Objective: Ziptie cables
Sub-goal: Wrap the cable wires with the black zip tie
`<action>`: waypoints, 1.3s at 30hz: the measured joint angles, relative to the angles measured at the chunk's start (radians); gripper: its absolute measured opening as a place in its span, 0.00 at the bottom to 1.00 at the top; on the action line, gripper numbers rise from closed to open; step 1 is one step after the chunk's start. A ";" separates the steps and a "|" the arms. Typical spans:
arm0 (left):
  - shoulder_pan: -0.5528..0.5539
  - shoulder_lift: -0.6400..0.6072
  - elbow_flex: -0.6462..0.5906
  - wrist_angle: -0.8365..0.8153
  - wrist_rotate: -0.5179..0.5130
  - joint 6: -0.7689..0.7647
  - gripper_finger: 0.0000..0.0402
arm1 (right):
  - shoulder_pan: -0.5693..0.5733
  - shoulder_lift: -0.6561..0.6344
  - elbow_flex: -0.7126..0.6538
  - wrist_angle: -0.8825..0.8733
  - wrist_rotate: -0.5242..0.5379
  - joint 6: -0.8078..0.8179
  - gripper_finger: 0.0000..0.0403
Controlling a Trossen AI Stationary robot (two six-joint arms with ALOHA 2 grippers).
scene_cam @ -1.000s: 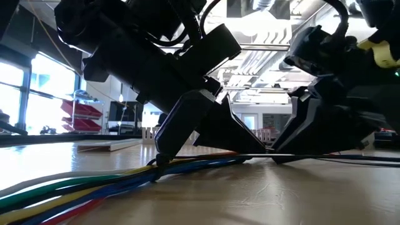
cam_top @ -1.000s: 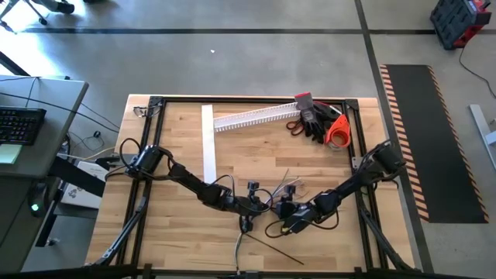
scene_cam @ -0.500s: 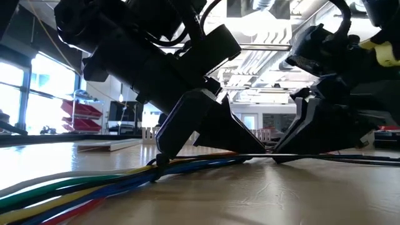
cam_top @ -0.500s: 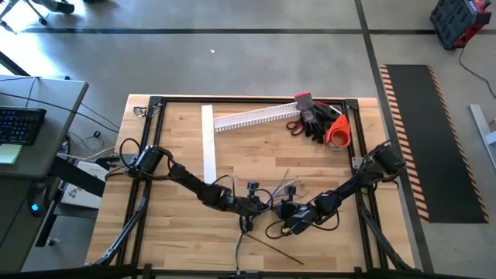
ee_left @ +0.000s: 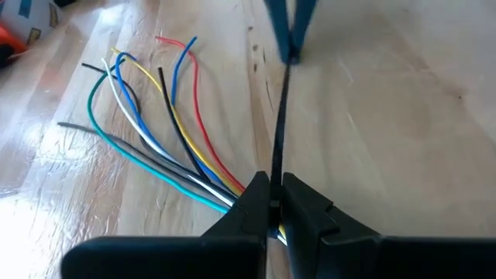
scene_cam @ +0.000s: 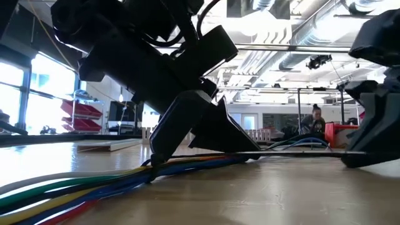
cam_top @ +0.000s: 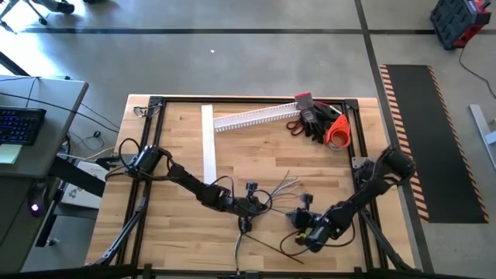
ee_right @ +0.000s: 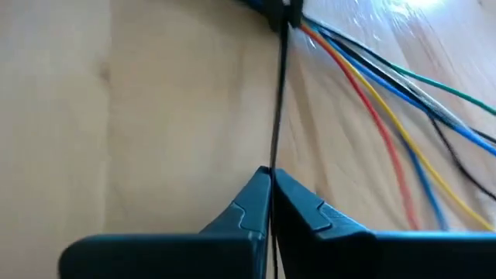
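The cables (ee_left: 155,132) are a bundle of coloured wires lying on the wooden table; their loose ends fan out (cam_top: 285,184). A thin black ziptie (ee_left: 280,116) runs straight from the bundle between my two grippers. My left gripper (cam_top: 249,208) is shut at the bundle, near the table's middle. My right gripper (cam_top: 304,230) is shut on the ziptie's free end, nearer the near right corner. In the low view the ziptie (scene_cam: 294,154) spans just above the tabletop. My left gripper pinches the ziptie (ee_left: 276,180) between its two fingertips, right where the strip leaves the bundle. Its fingers slant down from the table's left. The wires pass under the fingertips (scene_cam: 154,164) and lie on the table; whether any are pinched too, I cannot tell. My right gripper pinches the ziptie's free end (ee_right: 273,159) between its two fingertips, the fingers lying along the strip. It comes slanting down from the near right. The strip runs straight and taut to my left gripper (ee_right: 277,15), just clear of the table.
A loose black ziptie (cam_top: 271,249) lies near the front edge. At the back are a white slotted channel (cam_top: 256,116), a flat white strip (cam_top: 207,143), dark gloves (cam_top: 314,120) and an orange item (cam_top: 339,133). A black frame (cam_top: 232,99) borders the table.
My right gripper has moved toward the table's near right corner, away from my left gripper, and turned at the wrist. The ziptie between the two grippers now spans a longer, straight stretch. The bundle and my left gripper have stayed in place.
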 joint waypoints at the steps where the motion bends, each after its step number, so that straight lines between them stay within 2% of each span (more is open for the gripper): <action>1: 0.000 0.000 0.000 0.002 0.007 0.000 0.00 | -0.014 -0.006 0.018 -0.042 -0.019 -0.009 0.01; 4: 0.000 0.000 -0.002 0.010 0.006 0.001 0.00 | -0.055 -0.008 0.069 -0.092 -0.054 -0.084 0.06; 10: 0.000 0.000 -0.002 0.015 0.010 -0.006 0.00 | -0.127 0.029 0.087 0.113 -0.039 -0.305 0.26; 15: -0.001 0.000 -0.002 0.022 0.010 -0.008 0.00 | -0.174 0.094 0.087 0.226 -0.006 -0.371 0.31; 20: -0.001 0.001 -0.002 0.024 0.010 -0.008 0.00 | -0.179 0.123 0.088 0.289 0.026 -0.400 0.26; 31: -0.001 0.001 -0.002 0.024 0.018 -0.016 0.00 | -0.178 0.125 0.088 0.283 0.029 -0.400 0.02; 39: -0.001 0.001 -0.001 0.022 0.020 -0.016 0.00 | -0.175 0.125 0.091 0.248 0.027 -0.336 0.00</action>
